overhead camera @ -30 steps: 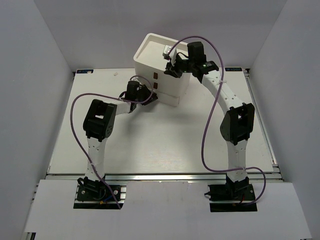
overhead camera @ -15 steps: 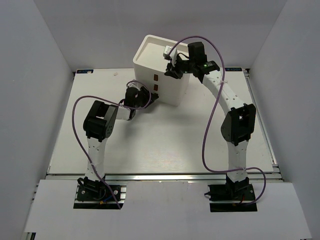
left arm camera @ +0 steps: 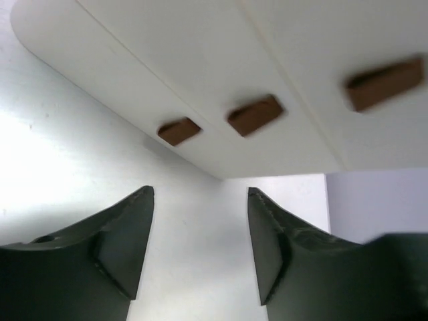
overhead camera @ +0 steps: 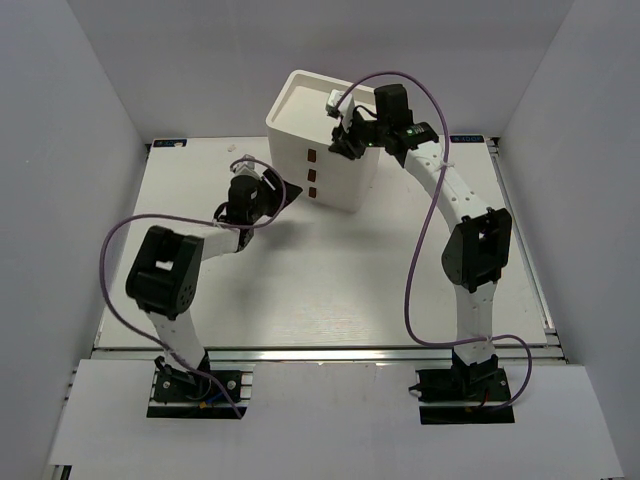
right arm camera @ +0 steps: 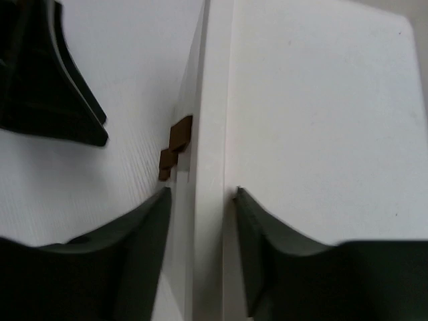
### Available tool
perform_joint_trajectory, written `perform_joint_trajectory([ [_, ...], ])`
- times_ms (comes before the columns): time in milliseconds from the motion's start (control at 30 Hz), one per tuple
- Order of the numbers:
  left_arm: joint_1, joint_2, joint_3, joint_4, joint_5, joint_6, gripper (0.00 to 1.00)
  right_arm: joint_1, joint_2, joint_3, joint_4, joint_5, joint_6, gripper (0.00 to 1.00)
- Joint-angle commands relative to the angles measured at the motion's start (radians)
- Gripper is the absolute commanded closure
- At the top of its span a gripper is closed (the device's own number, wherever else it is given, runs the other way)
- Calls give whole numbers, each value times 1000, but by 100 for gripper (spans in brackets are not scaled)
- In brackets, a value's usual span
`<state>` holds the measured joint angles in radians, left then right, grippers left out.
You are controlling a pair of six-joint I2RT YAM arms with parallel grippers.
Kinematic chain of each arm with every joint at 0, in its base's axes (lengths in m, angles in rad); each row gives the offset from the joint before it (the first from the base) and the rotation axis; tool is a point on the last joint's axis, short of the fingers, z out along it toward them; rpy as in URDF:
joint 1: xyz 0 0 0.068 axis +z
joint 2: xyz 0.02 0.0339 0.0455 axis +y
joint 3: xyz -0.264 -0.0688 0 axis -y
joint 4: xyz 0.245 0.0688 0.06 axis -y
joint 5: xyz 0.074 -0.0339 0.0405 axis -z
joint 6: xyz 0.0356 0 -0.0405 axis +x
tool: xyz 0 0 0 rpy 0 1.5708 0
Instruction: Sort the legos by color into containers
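Observation:
The containers are three drawers of one white chest (overhead camera: 345,170) at the back centre, each with a brown pull (left arm camera: 254,115); all three fronts sit flush. No legos show in any view. My left gripper (overhead camera: 288,190) hovers low over the table just left of the chest front, open and empty (left arm camera: 200,192), facing the pulls. My right gripper (overhead camera: 345,140) sits on top of the chest, its jaws partly open over the front rim (right arm camera: 202,191), with one finger on the drawer face and one in the recessed top.
The white table (overhead camera: 320,280) is boxed in by white walls on the left, right and back. Purple cables (overhead camera: 415,260) loop beside both arms. The left gripper (right arm camera: 60,87) shows at the upper left of the right wrist view.
The bottom drawer stuck out a second ago and now sits flush. My left gripper has opened and drawn back to the left, away from the chest. The right gripper has stayed put.

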<state>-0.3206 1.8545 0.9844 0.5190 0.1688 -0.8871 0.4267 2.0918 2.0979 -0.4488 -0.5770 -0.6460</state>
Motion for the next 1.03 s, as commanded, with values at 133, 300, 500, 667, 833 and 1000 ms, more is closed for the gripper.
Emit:
perform_joint_trajectory([
  [133, 2, -328, -150, -168, -64, 143, 20, 3, -32, -9, -148, 37, 40, 11],
  [300, 2, -570, -213, -299, -92, 232, 2, 6, -101, 4, -90, 5, 48, 11],
  [500, 2, -770, -211, -428, -120, 335, 2, 12, -329, -209, 186, 72, 216, 11],
  [667, 2, -903, -185, -513, -146, 390, 2, 35, -441, -289, 32, 152, 258, 11],
  [833, 2, -954, -180, -583, -150, 409, 2, 41, -513, -398, -7, 268, 310, 11],
  [1000, 2, -989, -204, -582, -118, 399, 2, 41, -601, -573, 51, 266, 325, 10],
])
